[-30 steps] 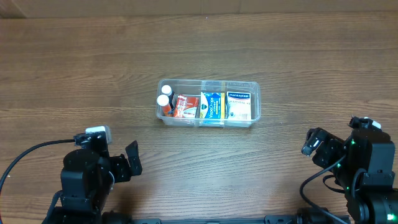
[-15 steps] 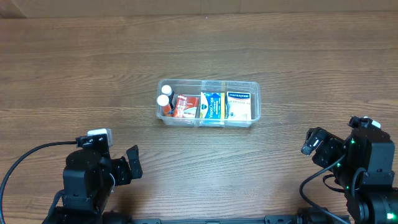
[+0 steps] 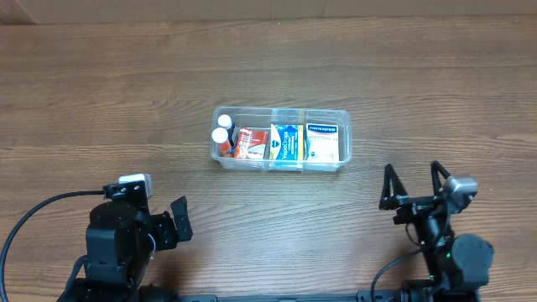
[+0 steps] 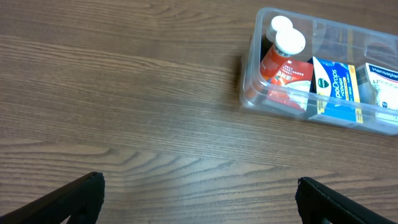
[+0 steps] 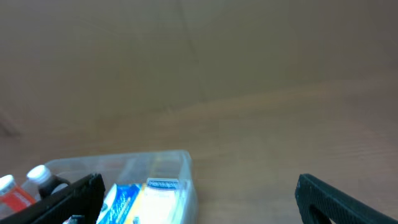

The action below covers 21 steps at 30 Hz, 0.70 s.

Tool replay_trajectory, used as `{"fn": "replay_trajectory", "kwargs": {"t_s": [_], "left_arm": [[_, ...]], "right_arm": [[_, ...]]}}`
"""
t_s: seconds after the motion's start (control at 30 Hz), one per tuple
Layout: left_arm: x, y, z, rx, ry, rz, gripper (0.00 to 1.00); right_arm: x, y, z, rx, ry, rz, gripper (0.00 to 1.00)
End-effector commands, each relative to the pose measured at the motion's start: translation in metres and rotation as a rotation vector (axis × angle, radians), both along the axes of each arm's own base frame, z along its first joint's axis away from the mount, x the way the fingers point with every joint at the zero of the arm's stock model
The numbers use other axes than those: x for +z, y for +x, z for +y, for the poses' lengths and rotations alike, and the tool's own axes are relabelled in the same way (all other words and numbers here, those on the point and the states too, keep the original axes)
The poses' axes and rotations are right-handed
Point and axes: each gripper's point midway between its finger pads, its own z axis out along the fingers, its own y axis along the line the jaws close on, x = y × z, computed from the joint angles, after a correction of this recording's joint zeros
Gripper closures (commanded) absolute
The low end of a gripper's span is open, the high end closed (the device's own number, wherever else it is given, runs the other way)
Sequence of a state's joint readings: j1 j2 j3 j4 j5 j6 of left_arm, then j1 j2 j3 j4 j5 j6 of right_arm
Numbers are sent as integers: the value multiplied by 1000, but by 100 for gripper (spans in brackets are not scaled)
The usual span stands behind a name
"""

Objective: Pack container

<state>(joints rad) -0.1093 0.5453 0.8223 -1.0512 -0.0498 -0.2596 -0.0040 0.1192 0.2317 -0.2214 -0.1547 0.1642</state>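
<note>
Near the middle of the wooden table (image 3: 101, 84), a little toward the far edge: the container (image 3: 346, 138), clear plastic with a rim, long side parallel to the near edge. Holds, from its left end to its right: two white-capped bottles (image 3: 220, 135) standing side by side, a red box (image 3: 247, 143), a blue box (image 3: 285, 143) and a white box with a blue band (image 3: 322, 141), all packed close together. Touched by neither arm.

Toward the near left corner: the left gripper (image 3: 179, 216), well apart from the container. Spread wide, with nothing between the fingers. From the left wrist, only the two dark fingertips (image 4: 78, 194) at the bottom corners of the view, with bare wood between them. Beyond, up at the right, the container's left end, with the bottle caps, the red box and the blue box showing through the clear wall.

Toward the near right corner: the right gripper (image 3: 411, 186), aimed at the far edge, near the container's right end yet not touching it. Likewise spread wide and holding nothing. From the right wrist, all blurred: dark fingertips at the bottom corners, the container low in the left part of the view, bottles at its left end, blue and white boxes inside, print too soft to read.
</note>
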Motion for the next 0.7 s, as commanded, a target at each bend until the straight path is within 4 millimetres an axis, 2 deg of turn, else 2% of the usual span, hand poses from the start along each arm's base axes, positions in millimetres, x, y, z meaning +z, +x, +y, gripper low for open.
{"fn": "replay_trajectory", "kwargs": {"t_s": [0.0,0.1,0.23,0.33,0.4,0.67], "left_arm": [[1,0,2,20,-4,-6,0],[1,0,2,20,-4,-6,0],[1,0,2,20,-4,-6,0],[1,0,2,20,-4,-6,0],[1,0,2,20,-4,-6,0],[1,0,2,20,-4,-6,0]], "right_arm": [[-8,1,13,68,-32,-147,0],[-11,4,5,14,-73,-202,0],[-19,8,-26,-176,-78,-159,0],[-50,9,-20,-137,-92,-36,0],[-49,8,-10,-83,-90,-40,0],[-49,8,-10,-86,-91,-41,0]]}}
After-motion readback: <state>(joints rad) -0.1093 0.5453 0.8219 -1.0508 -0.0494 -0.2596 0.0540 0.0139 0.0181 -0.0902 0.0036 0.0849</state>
